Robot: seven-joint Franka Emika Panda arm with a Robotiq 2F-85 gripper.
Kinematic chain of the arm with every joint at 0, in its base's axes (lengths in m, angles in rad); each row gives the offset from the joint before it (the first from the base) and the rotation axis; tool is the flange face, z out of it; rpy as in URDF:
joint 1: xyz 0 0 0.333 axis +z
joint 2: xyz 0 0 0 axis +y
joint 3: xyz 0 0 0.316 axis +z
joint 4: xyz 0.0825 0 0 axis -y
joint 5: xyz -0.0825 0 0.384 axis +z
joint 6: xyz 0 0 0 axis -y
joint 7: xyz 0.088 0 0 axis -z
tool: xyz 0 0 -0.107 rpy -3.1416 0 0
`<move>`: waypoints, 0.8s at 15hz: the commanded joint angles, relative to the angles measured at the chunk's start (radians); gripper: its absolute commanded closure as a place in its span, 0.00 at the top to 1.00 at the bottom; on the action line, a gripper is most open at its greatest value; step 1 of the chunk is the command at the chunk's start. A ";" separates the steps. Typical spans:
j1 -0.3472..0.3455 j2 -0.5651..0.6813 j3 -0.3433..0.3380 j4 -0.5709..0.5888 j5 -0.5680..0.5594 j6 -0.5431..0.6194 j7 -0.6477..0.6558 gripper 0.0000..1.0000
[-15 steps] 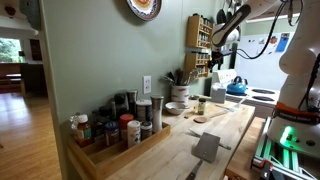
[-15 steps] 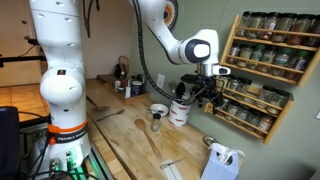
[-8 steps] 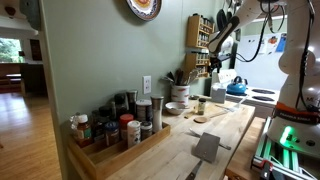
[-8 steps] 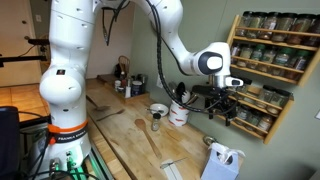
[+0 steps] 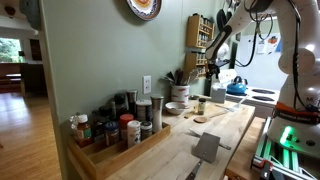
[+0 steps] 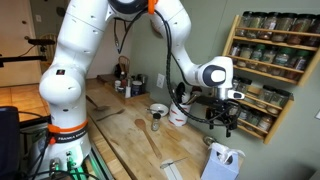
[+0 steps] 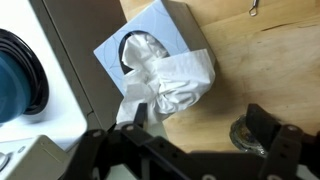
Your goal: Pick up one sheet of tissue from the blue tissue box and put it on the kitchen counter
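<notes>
- While the gripper (image 7: 200, 122) hangs over the box in the wrist view, its jaws are noted spread wide, with nothing held between them.
- Closest beneath it, the tissue sheet (image 7: 172, 82) is seen standing out of the oval slot, bunched and leaning toward the wooden kitchen counter (image 7: 255, 60).
- The blue tissue box (image 7: 150, 30) is found on the counter, near the white stove top (image 7: 30, 150). In an exterior view the gripper (image 6: 226, 114) is seen above the box (image 6: 222, 162), apart from it.
- The step in hand is judged to be the descent to the sheet; no grasp has yet been made.
- For a clean pick, the jaws should be centred over the crumpled crest and lowered only until paper is reached, so that cardboard is not pinched.
- Closure should be made on the upper fold alone. A slow, straight lift is advised, so that one sheet is drawn and the light box is not dragged.
- Farther off, the blue kettle (image 7: 12, 75) is to be kept clear of; the sheet should be set down on bare wood.
</notes>
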 commanded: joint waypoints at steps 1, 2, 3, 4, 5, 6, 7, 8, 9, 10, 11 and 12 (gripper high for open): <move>-0.010 0.047 0.004 0.033 0.035 -0.016 -0.029 1.00; -0.011 0.055 0.004 0.036 0.037 -0.018 -0.029 1.00; -0.011 0.062 0.005 0.037 0.041 -0.019 -0.030 1.00; -0.012 0.068 0.005 0.039 0.044 -0.019 -0.030 1.00; -0.014 0.073 0.008 0.039 0.053 -0.022 -0.033 1.00; -0.014 0.079 0.010 0.040 0.059 -0.023 -0.036 0.99; -0.014 0.085 0.010 0.041 0.063 -0.022 -0.037 0.96; -0.014 0.089 0.010 0.041 0.066 -0.023 -0.039 0.94; -0.014 0.095 0.009 0.041 0.068 -0.024 -0.041 0.87; -0.014 0.100 0.008 0.041 0.070 -0.024 -0.042 0.88; -0.015 0.105 0.007 0.041 0.071 -0.022 -0.041 0.85; -0.015 0.109 0.007 0.041 0.073 -0.022 -0.041 0.79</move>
